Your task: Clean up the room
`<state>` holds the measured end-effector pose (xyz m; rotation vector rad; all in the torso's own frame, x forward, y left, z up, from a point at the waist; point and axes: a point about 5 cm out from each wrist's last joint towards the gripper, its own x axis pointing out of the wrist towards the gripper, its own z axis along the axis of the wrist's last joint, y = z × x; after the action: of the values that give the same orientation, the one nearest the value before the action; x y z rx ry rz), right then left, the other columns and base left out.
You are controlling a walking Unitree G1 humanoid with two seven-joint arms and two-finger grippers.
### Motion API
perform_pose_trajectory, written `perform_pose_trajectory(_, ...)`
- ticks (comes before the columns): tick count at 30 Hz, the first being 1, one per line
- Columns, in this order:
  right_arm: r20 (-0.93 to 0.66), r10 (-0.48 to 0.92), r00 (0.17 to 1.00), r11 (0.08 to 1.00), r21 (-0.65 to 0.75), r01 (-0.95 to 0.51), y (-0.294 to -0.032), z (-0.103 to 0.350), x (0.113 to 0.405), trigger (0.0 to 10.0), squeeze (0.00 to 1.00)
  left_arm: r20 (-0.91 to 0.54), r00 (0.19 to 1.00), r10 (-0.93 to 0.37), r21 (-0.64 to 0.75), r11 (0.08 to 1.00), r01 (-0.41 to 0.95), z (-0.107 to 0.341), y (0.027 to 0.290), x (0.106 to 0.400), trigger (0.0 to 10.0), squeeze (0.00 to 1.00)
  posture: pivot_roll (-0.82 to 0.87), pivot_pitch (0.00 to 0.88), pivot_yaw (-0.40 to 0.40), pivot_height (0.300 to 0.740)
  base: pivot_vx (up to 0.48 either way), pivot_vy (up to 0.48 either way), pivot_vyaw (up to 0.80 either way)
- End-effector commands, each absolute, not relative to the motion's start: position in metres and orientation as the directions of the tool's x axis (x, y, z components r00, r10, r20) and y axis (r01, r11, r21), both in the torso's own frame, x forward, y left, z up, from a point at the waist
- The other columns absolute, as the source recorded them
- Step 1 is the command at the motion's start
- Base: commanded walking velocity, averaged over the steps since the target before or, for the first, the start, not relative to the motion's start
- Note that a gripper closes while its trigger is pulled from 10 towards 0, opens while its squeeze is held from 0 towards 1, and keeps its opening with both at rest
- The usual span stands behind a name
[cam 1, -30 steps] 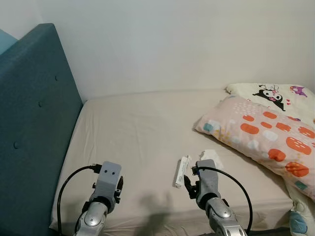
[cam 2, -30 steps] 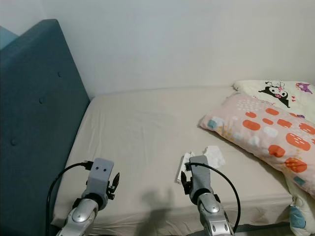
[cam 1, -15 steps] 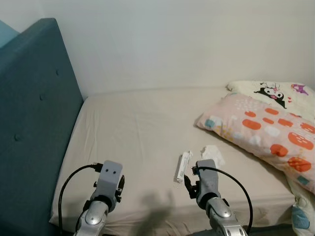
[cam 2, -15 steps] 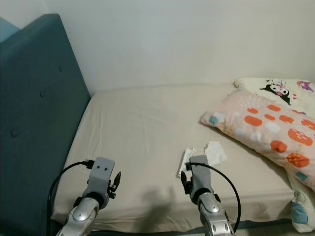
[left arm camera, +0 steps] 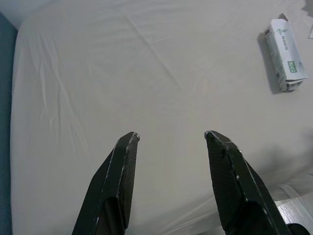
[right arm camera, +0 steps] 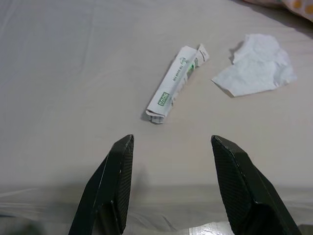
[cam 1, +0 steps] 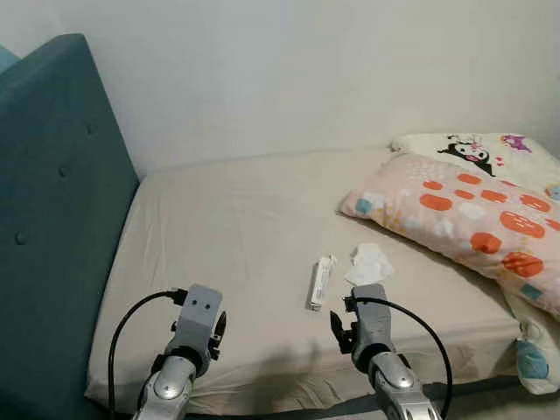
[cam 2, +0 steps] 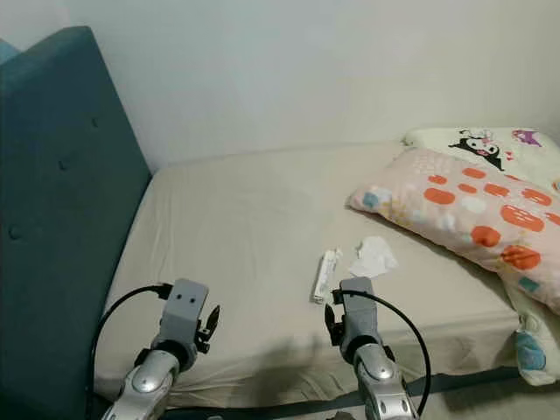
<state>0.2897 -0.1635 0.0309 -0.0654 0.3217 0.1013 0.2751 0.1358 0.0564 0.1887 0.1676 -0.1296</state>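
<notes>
A bed with a beige fitted sheet (cam 1: 236, 219) stretches from the near edge to a plain white wall (cam 1: 306, 70) on the far side, with a teal buttoned upholstered headboard (cam 1: 52, 219) along its left. Near the middle of the mattress, towards the near edge, lies a crushed white paper carton with green print (cam 1: 321, 282), and just beside it on the right, apart from it, sits a crumpled white tissue (cam 1: 368, 263). Further right, a pink pillow patterned with orange and white patches (cam 1: 455, 214) rests on the sheet, and beyond it, at the far right, a cream pillow printed with a black cartoon figure (cam 1: 468, 150).

The left gripper (left arm camera: 170, 138) hovers above the near left part of the mattress, its two black fingers (left arm camera: 120, 176) spread wide and holding nothing. The right gripper (right arm camera: 170, 141) hangs over the near edge of the bed, just short of the carton, its fingers (right arm camera: 230, 176) likewise parted and empty. Both silver arms reach in from the near side.
</notes>
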Motion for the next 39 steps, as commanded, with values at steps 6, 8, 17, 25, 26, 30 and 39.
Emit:
perform_pose_trajectory(6, -0.321, 0.075, 0.944, 0.995, -0.038, -0.091, -0.166, 0.029, 0.289, 10.0, 0.0, -0.198, 0.972, -0.127, 0.192, 0.967, 0.165, 0.054, 0.138, 0.273, 10.0, 0.0, 0.0, 0.107, 0.028, 0.63, 0.0, 0.0, 0.0)
perform_pose_trajectory(8, -0.311, 0.074, 0.947, 0.995, -0.037, -0.09, -0.166, 0.032, 0.291, 10.0, 0.0, -0.195, 0.972, -0.13, 0.195, 0.966, 0.169, 0.057, 0.138, 0.274, 10.0, 0.0, 0.01, 0.128, 0.038, 0.63, 0.0, 0.0, 0.0)
perform_pose_trajectory(17, -0.279, 0.065, 0.958, 0.996, -0.043, -0.08, -0.17, 0.044, 0.305, 10.0, 0.0, -0.206, 0.971, -0.122, 0.208, 0.964, 0.165, 0.066, 0.149, 0.28, 10.0, 0.0, 0.04, 0.206, 0.06, 0.63, 0.0, 0.0, 0.0)
perform_pose_trajectory(25, -0.265, 0.071, 0.962, 0.995, -0.05, -0.088, -0.168, 0.052, 0.315, 10.0, 0.0, -0.201, 0.972, -0.121, 0.231, 0.959, 0.167, 0.076, 0.159, 0.281, 10.0, 0.0, 0.08, 0.266, 0.066, 0.63, 0.0, 0.0, 0.0)
perform_pose_trajectory(26, -0.264, 0.073, 0.962, 0.995, -0.051, -0.09, -0.169, 0.053, 0.316, 10.0, 0.0, -0.201, 0.972, -0.12, 0.232, 0.958, 0.166, 0.077, 0.16, 0.28, 10.0, 0.0, 0.08, 0.274, 0.066, 0.63, 0.0, 0.0, 0.0)
perform_pose_trajectory(30, -0.26, 0.07, 0.963, 0.995, -0.054, -0.087, -0.171, 0.056, 0.32, 10.0, 0.0, -0.2, 0.974, -0.104, 0.234, 0.96, 0.15, 0.081, 0.165, 0.279, 10.0, 0.0, 0.09, 0.288, 0.065, 0.63, 0.0, 0.0, 0.0)
perform_pose_trajectory(39, -0.245, 0.067, 0.967, 0.996, -0.043, -0.08, -0.174, 0.062, 0.328, 10.0, 0.0, -0.193, 0.976, -0.103, 0.245, 0.958, 0.149, 0.088, 0.165, 0.28, 10.0, 0.0, 0.1, 0.306, 0.064, 0.616, 0.0, 0.0, 0.0)
